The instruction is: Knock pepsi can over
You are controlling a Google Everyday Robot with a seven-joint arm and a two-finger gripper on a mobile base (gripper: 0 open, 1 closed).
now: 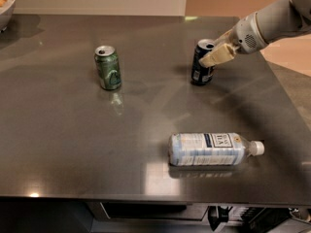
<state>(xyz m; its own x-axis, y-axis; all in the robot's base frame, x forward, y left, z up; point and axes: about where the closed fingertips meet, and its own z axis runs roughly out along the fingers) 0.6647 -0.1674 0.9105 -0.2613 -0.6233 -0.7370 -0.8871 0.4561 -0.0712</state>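
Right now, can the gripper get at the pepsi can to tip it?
Probably yes: the gripper is right at the top of the pepsi can, nothing between them; green can and water bottle are well away.

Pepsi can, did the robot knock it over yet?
Not yet. Done: the gripper is right at the pepsi can, up by its top. In hand: closing the gripper on it, though contact is hard to confirm. Left: the can stands on the table; it must end up lying down.
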